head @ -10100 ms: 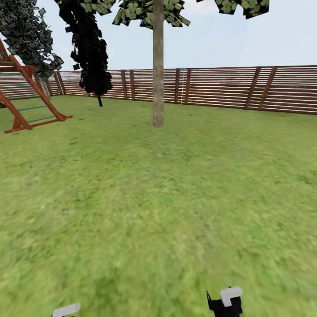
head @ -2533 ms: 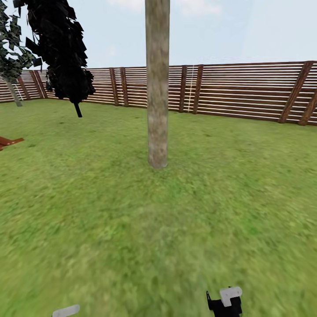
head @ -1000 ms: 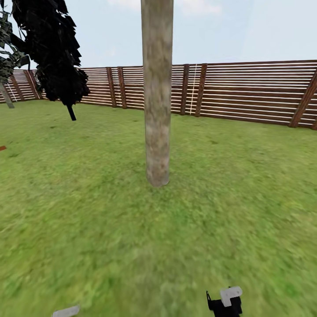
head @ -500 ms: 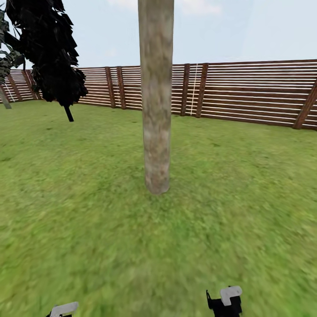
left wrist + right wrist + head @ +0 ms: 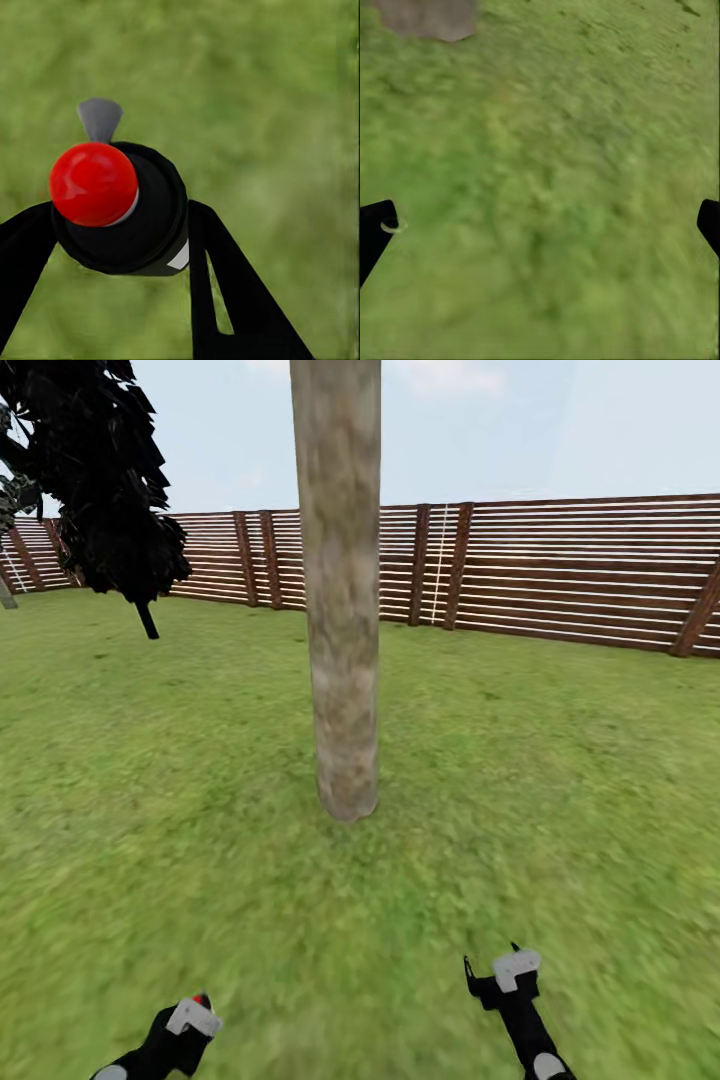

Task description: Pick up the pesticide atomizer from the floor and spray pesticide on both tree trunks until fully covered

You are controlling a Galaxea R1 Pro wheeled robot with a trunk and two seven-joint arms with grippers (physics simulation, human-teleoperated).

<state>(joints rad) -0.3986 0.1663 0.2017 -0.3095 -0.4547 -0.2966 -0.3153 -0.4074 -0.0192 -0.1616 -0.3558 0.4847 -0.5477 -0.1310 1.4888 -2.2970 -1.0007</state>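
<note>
Left wrist view: left hand (image 5: 120, 262) clamps the atomizer (image 5: 116, 206), nozzle forward, ready for the trunk (image 5: 338, 590) ahead; right hand (image 5: 540, 225) spread, empty.

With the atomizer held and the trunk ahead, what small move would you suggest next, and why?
Probably raise the left gripper, shut on the black, red-capped atomizer, toward the thick grey-tan tree trunk; it sits low over the green lawn, nozzle not yet facing bark.
</note>
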